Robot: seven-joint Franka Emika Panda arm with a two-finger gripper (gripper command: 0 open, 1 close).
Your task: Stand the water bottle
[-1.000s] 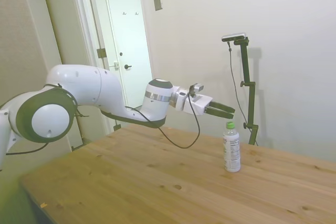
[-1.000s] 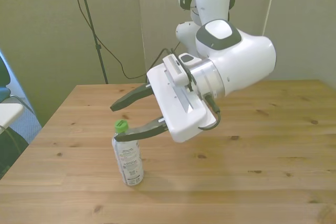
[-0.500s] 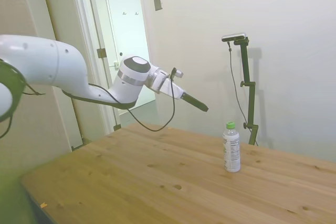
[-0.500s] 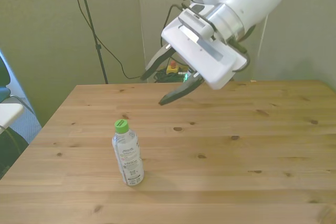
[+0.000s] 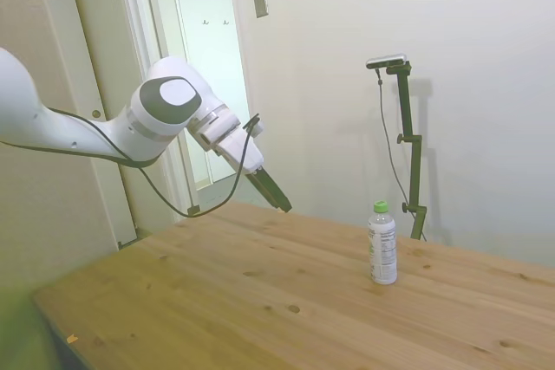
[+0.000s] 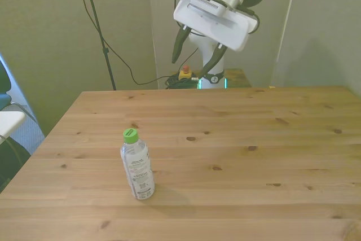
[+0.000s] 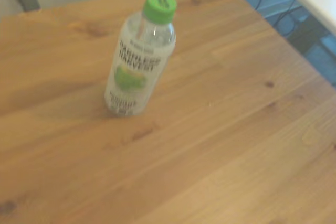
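The water bottle (image 5: 381,244) (image 6: 137,165) (image 7: 137,59) stands upright on the wooden table (image 5: 260,301) (image 6: 254,162), clear plastic with a green cap and a white label. It is toward the front view's left, near the table's front edge. My gripper (image 5: 276,197) (image 6: 194,63) hangs high above the table's far edge, well away from the bottle. Its fingers are spread open and hold nothing.
A white door (image 5: 208,84) and its frame stand behind the arm in the side view. Cables and a red-and-yellow stop button lie by the robot's lit base beyond the table's far edge. A blue chair edge (image 6: 4,91) shows at the front view's left.
My gripper has drawn back from just above the bottle's cap, rising and retreating to the table's far edge. The bottle has stayed upright in the same spot.
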